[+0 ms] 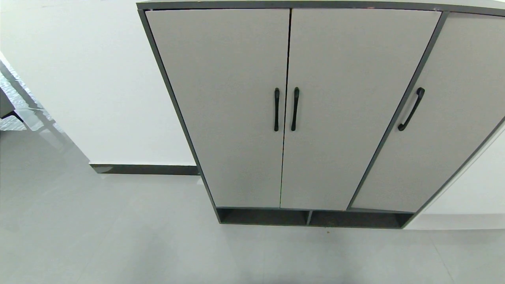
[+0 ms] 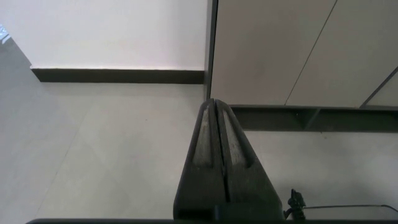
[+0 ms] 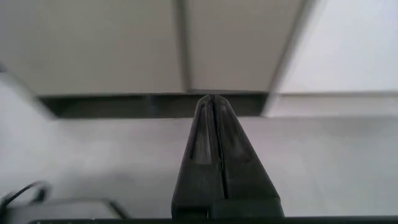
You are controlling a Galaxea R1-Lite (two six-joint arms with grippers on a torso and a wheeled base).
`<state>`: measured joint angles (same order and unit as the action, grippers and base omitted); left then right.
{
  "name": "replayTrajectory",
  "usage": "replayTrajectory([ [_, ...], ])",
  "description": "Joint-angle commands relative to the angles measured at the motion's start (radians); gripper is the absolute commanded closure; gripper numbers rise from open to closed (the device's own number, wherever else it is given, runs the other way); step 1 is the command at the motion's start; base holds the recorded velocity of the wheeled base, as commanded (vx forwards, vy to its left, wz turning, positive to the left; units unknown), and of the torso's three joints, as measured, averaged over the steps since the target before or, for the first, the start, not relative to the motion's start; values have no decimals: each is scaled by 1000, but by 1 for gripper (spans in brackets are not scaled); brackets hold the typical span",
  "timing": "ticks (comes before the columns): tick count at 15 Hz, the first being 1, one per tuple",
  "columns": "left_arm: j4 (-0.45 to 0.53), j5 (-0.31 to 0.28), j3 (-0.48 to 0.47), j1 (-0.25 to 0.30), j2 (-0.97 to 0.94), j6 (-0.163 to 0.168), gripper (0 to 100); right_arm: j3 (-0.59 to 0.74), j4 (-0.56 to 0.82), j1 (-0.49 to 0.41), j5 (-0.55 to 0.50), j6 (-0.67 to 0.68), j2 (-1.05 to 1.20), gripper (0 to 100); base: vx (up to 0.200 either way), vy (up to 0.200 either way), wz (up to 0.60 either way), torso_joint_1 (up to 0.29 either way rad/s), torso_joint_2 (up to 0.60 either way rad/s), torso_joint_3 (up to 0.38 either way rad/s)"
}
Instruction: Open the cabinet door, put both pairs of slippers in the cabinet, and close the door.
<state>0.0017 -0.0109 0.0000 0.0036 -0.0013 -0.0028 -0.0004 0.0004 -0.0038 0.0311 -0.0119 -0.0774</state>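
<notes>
1. The cabinet [image 1: 252, 5] is tall, with a dark grey frame. It stands on the floor against a white wall, directly ahead in the head view.
2. It has 3 pale grey doors, all shut: the left door [image 1: 221, 106], the middle door [image 1: 347, 106] and the right door [image 1: 446, 130].
3. Each door has 1 upright black handle. The left handle [image 1: 276, 109] and the middle handle [image 1: 295, 109] sit just beside each other, on either side of the seam between their doors. The right handle [image 1: 410, 109] is near its door's left edge.
4. Under the doors are 2 low, open, dark compartments side by side: the left compartment [image 1: 262, 217] and the right compartment [image 1: 355, 219].
5. The left claw [image 2: 216, 109] is clenched on nothing, its fingers pressed together. It hangs over the floor, apart from the cabinet and pointing at its lower left corner.
6. The right claw [image 3: 212, 102] is also clenched and holds nothing. It is over the floor, pointing at the cabinet's base.
7. The floor [image 1: 118, 236] is glossy pale grey tile. A dark skirting board [image 1: 146, 169] runs along the foot of the wall [image 1: 90, 79].
</notes>
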Motion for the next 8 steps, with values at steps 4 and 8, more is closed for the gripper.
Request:
replayTrajectory([
  [4,0,0,0,-1,1,0,100,-1,1,5,0,0,77,100,0,0,0,0,0,0],
  [8,0,0,0,-1,1,0,100,0,0,5,-3,15,77,100,0,0,0,0,0,0],
])
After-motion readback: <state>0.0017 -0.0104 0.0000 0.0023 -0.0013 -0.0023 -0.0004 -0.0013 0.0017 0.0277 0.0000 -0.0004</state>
